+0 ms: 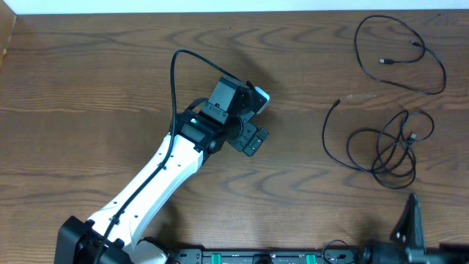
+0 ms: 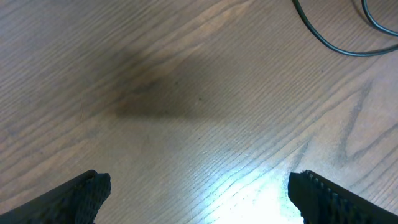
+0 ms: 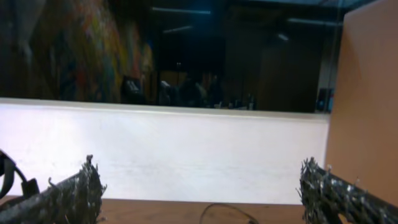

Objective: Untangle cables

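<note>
Closest under the overhead lens is my left arm (image 1: 157, 176), stretched over the middle of the table (image 1: 88, 73), with the left gripper (image 1: 258, 117) spread wide and holding nothing. Well off to its right lie the cables: one black cord (image 1: 444, 73) in a big loose loop near the far edge, and nearer me a black tangle (image 1: 388, 152) where several loops cross one another, with a free tail running out to a small plug (image 1: 338, 101). The right gripper (image 1: 410, 220) only pokes in at the near edge, just short of that tangle. From the left wrist, both fingers (image 2: 74, 199) sit far apart over bare wood, and a curve of black cord (image 2: 323, 40) cuts the top right corner. From the right wrist, the fingers (image 3: 68, 196) are likewise wide apart and empty, the camera looks out level at a wall, and a sliver of cord (image 3: 224, 211) shows at the bottom. I judge these cords light, limp and thin, so they will drag and slide rather than lift cleanly. I'd take a free plug end or a single outer strand, not the crossing.
</note>
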Controlling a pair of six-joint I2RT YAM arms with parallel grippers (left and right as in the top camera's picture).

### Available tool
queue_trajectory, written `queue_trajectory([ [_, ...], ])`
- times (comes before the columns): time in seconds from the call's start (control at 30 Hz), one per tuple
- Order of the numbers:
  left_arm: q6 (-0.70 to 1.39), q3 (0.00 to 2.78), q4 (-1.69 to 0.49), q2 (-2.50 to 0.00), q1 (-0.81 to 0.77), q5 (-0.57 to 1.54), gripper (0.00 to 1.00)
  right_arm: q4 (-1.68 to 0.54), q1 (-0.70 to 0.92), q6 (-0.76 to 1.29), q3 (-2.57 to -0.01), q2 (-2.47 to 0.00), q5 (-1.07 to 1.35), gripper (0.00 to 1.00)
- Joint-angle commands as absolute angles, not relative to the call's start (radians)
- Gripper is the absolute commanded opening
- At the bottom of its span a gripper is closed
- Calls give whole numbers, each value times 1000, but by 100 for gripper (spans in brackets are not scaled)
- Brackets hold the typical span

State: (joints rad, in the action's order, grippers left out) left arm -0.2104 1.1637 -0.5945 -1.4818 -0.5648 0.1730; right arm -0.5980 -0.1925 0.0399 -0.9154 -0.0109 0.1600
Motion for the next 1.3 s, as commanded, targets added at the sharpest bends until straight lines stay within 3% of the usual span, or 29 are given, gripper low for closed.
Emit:
queue_trajectory([
  [0.0, -213, 1176, -594, -1485, -561, 163, 98, -565, -197, 96, -829, -7, 149, 99],
  [0.73, -213, 1176, -594, -1485, -561, 164, 98, -331, -197, 348, -337, -6, 149, 99],
  [1.27, -213, 1176, -594, -1485, -561, 163, 98, -138, -197, 408, -112, -6, 149, 99],
])
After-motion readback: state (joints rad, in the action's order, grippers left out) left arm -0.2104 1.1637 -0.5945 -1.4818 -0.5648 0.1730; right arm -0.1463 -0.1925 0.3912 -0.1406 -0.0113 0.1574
